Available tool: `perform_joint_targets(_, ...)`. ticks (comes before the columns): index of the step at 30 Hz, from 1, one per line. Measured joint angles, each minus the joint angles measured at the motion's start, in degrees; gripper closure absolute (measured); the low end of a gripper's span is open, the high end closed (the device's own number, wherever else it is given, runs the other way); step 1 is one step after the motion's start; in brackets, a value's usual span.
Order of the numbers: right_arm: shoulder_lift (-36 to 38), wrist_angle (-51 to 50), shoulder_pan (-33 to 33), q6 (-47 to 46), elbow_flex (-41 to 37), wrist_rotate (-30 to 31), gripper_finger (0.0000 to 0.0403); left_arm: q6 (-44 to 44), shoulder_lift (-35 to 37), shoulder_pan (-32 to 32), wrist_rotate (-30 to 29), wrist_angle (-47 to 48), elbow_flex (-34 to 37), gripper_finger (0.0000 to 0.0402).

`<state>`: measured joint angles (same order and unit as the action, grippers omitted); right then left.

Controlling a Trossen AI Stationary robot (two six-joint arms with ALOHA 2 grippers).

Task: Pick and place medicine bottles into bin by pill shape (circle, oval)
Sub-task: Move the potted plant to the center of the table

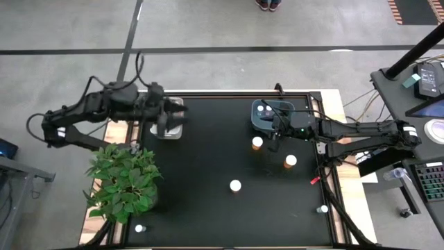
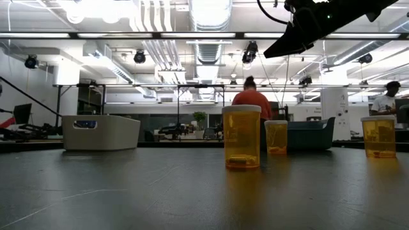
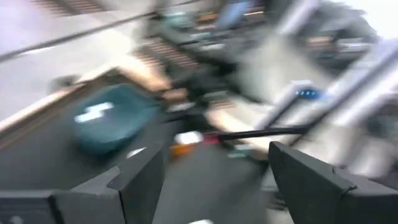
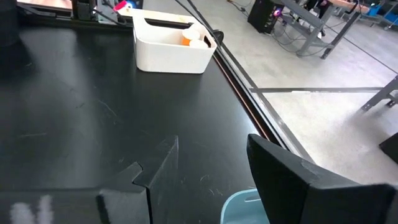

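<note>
Amber medicine bottles with white caps stand upright on the black table: one (image 1: pixel 257 142) next to the teal bin (image 1: pixel 258 121), one (image 1: pixel 290 161) to its right, and one (image 1: pixel 235 185) nearer the front. Two small pale bottles (image 1: pixel 322 208) (image 1: pixel 139 228) stand near the front edge. White caps (image 1: pixel 263 108) show inside the teal bin. An orange bottle (image 4: pixel 186 40) lies in the white bin (image 4: pixel 171 48). My left gripper (image 1: pixel 164 119) (image 3: pixel 214 155) hangs open and empty above the white bin (image 1: pixel 166 129). My right gripper (image 1: pixel 276 135) (image 4: pixel 211 146) stands open and empty at the teal bin's near side.
A leafy potted plant (image 1: pixel 121 180) stands at the front left, below the left arm. In the low view three amber bottles (image 2: pixel 241 137) (image 2: pixel 276 136) (image 2: pixel 378 136) stand before the teal bin (image 2: pixel 310 134). People sit in the room behind. The table's middle (image 1: pixel 201 167) holds an upright bottle.
</note>
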<state>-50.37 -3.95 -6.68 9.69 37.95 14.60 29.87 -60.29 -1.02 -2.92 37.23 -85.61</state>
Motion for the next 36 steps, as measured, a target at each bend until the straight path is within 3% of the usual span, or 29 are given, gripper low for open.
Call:
perform_joint_targets(4,0.0,0.0,0.0,0.0,0.0,0.0,0.0218,0.0,-0.9,7.8,5.3,-7.2,-0.9,0.0136)
perform_joint_targets(12,0.0,0.0,0.0,0.0,-0.1,0.0,0.0218,5.5,-4.4,18.2,1.1,-2.0,-1.4,0.0146)
perform_joint_targets(17,0.0,0.0,0.0,0.0,-0.1,0.0,0.0218,6.5,-8.5,19.6,0.4,6.3,-1.3,0.0155)
perform_joint_targets(23,0.0,0.0,0.0,-0.6,-0.1,0.0,0.0218,1.2,-16.1,19.2,-6.9,8.8,-0.5,0.0155)
perform_joint_targets(29,0.0,0.0,0.0,-0.6,-0.1,0.0,0.0218,1.6,-23.7,18.6,-5.8,13.6,0.7,0.0155)
perform_joint_targets(36,0.0,0.0,0.0,0.0,-0.1,0.0,0.0218,14.9,-30.9,19.2,-0.5,25.6,1.1,0.0156)
